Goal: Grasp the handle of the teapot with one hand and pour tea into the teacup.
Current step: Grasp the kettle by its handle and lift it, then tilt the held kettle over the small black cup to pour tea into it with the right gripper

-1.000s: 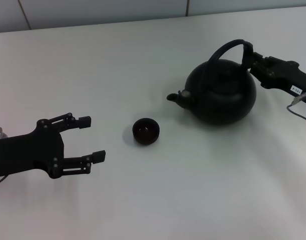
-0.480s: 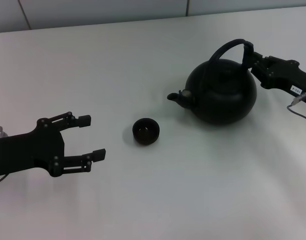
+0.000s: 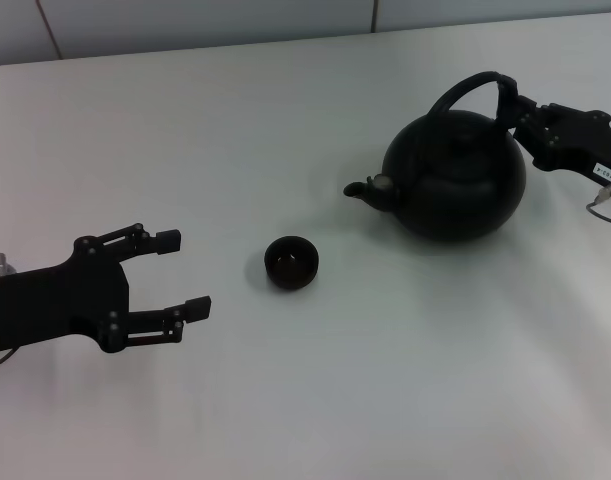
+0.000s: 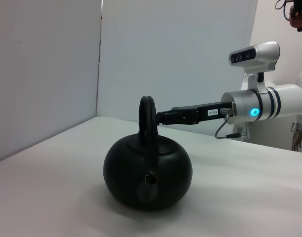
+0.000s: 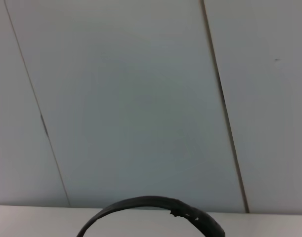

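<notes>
The matte-black teapot point(image 3: 455, 178) is at the right of the white table, its stubby spout point(image 3: 360, 188) pointing left toward the teacup. The tiny black teacup point(image 3: 291, 262) sits upright on the table, left of the spout and apart from it. My right gripper point(image 3: 512, 108) is shut on the right side of the arched handle point(image 3: 472, 87). The left wrist view shows the teapot point(image 4: 148, 173) spout-on, with the right gripper point(image 4: 158, 117) clamped on the handle point(image 4: 147, 116). The handle's arc point(image 5: 151, 205) crosses the right wrist view. My left gripper point(image 3: 183, 275) rests open at the left, holding nothing.
The white table point(image 3: 335, 400) reaches back to a grey panelled wall point(image 3: 205, 20). In the left wrist view the robot's right arm point(image 4: 249, 106) reaches in from the right to the teapot.
The teapot has shifted to the right and slightly back with the right gripper on its handle, and the spout now sits farther from the teacup. The left arm and teacup have not moved.
</notes>
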Controlling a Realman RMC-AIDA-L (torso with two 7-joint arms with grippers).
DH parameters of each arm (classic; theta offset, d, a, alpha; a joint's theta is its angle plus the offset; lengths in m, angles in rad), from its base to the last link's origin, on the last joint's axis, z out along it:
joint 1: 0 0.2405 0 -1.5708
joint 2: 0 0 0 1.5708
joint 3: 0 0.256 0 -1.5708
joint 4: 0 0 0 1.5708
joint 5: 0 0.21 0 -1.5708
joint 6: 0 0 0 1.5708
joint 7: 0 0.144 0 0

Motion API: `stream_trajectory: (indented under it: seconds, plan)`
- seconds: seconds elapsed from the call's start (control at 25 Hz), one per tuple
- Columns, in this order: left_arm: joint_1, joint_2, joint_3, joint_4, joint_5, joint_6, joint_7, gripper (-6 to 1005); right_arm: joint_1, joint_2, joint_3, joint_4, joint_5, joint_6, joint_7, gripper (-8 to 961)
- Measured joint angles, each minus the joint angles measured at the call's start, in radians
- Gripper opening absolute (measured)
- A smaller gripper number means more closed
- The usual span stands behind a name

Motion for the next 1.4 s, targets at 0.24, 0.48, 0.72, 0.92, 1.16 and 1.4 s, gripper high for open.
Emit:
stream_trajectory:
  seconds: [0.24,0.48,0.72,0.92,1.16,1.4]
  plan:
    - [0.0,-0.002,0.002,-0.001,0.0,-0.011,-0.002,870,-0.002,0.005,0.002,-0.007,0.0,-0.048,-0.082,133]
    - [0.0,-0.003,0.001,-0.001,0.005,-0.011,-0.006,870,0.009,0.005,0.0,-0.014,0.0,-0.091,-0.135,133]
    - [0.0,-0.003,0.001,-0.002,0.013,-0.016,-0.005,871,0.024,0.003,-0.003,-0.039,-0.003,-0.091,-0.135,133]
    - [-0.001,-0.005,0.001,-0.001,0.025,-0.022,-0.007,871,0.035,0.003,-0.051,-0.08,-0.004,-0.082,-0.129,133]
    - [0.0,-0.008,0.001,0.005,0.025,-0.022,-0.006,871,0.059,0.003,-0.097,-0.097,-0.003,-0.078,-0.125,133]
    - [0.003,-0.009,0.001,0.005,0.025,-0.022,-0.002,871,0.086,0.003,-0.106,-0.097,-0.002,-0.056,-0.124,133]
